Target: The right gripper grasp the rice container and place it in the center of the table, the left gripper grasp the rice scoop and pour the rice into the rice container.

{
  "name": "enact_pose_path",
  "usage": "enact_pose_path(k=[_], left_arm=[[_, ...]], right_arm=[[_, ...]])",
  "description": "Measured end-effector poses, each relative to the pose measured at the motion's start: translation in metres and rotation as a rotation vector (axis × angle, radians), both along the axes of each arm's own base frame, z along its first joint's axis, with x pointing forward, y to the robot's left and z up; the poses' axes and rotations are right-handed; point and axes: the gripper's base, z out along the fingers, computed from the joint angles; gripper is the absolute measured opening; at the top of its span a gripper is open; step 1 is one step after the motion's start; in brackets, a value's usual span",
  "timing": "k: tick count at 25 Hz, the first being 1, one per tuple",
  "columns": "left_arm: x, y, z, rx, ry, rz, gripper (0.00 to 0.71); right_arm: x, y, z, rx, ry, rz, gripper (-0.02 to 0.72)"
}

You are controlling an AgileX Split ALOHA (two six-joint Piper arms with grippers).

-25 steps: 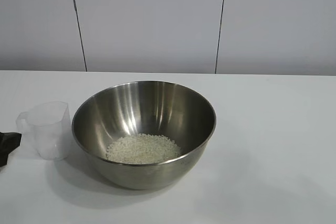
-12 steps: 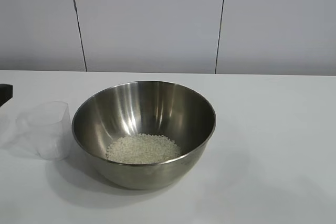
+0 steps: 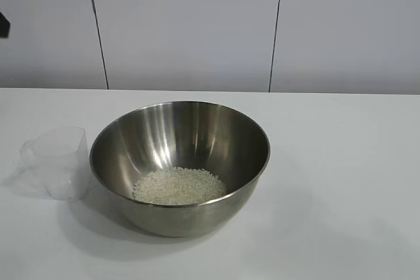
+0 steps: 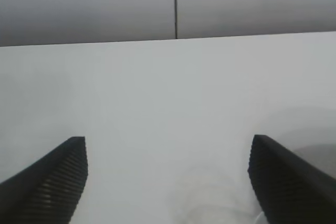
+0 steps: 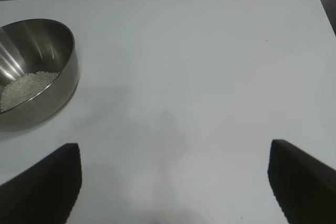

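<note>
Rice scoop (image 3: 58,162): clear plastic cup, upright on the table (image 3: 341,181), just left of the rice container (image 3: 180,165), empty. Rice (image 3: 178,185): heaped in the container's bottom. Left gripper (image 4: 167,174): jaws wide apart, holding nothing, above the scoop. Right gripper (image 5: 175,179): jaws wide apart, empty, right of the container, well apart.

Only the two fingertips of the left gripper (image 4: 167,182) are shown, its arm being cut off; a faint blurred trace between them cannot be identified. The rice container (image 5: 32,72) is cropped beside the right gripper (image 5: 173,182), whose fingers are likewise cropped.
</note>
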Motion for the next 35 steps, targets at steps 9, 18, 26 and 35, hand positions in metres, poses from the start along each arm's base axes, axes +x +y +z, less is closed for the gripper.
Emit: enact_pose_path(k=[9,18,26,35], left_arm=[[-0.014,0.100,0.056,-0.087,0.018,0.215,0.605],[-0.072,0.093,0.113,-0.108,-0.202,0.183,0.605],[-0.153,0.015,0.142,-0.081,-0.380,-0.060,0.605],[-0.254,0.002,0.102,0.064,-0.445,0.080,0.605]], right_arm=[[0.000,0.000,0.000,0.000,0.000,0.000,0.661],[0.000,0.000,0.000,0.000,0.000,0.000,0.661],[0.000,0.000,0.000,0.000,0.000,0.000,0.661],[0.000,0.000,0.000,0.000,0.000,0.000,0.661]])
